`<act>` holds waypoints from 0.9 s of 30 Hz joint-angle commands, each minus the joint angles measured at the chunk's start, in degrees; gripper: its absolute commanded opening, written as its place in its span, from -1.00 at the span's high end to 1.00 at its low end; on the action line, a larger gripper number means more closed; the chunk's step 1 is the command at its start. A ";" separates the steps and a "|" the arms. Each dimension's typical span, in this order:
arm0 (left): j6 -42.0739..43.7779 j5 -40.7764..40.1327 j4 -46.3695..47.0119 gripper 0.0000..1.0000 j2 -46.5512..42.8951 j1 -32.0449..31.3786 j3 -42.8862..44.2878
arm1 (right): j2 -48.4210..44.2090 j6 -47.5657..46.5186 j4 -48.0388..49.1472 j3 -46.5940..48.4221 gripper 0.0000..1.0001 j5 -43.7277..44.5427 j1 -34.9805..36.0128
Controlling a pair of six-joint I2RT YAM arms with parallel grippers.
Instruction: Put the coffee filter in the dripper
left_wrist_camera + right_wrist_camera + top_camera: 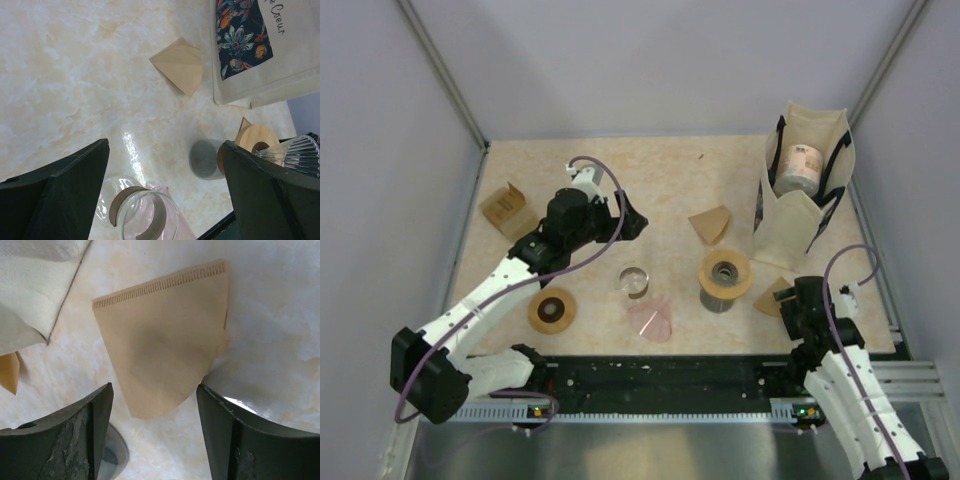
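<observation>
Right end effector [155, 386] is open, fingers spread wide, poised over a tan coffee filter [165, 335] that lies flat on the worktop [520, 165]. In the right wrist view the filter's rounded narrow end sits between the two fingers [75, 435] and its crimped seam edge points away from them. No finger contact with the paper is visible, and whether the tips touch the worktop cannot be told. In the top view this filter [772, 296] lies just right of the dripper [725, 275] and just in front of the tote bag [805, 205], apart from the dripper. The dripper stands upright near the worktop centre-right, its wooden collar [257, 140] above a grey base [205, 159]; nothing paper-coloured shows inside it. A second filter [710, 224] lies behind the dripper and left of the bag. Left end effector [632, 222] is open and empty, held above the worktop mid-table, well left of the second filter [179, 65]. A glass jar [633, 280] stands just below it in the top view, beside a pink translucent piece [650, 320]. Further left are a wooden ring [552, 310] and a cardboard box [507, 210]. The bag holds a labelled roll [798, 170].
</observation>
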 commanded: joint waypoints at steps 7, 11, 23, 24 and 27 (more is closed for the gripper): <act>0.69 0.34 2.54 -0.98 -0.08 0.58 1.00 | -0.51 1.40 4.06 -3.09 -0.07 3.50 -0.52; 0.69 0.60 2.28 -0.97 0.27 0.59 1.27 | -1.12 1.93 4.59 -4.15 0.12 3.68 -0.52; 0.25 1.74 2.63 -0.97 0.71 0.59 1.27 | -2.18 -0.88 5.55 -3.36 0.79 7.10 -0.52; 0.25 1.83 2.63 -0.97 0.71 0.59 1.27 | -2.27 -1.23 5.73 -3.27 0.82 7.54 -0.60; 0.25 1.92 2.54 -0.97 0.62 0.58 1.27 | -2.00 -1.94 6.43 -3.36 1.00 8.42 -0.60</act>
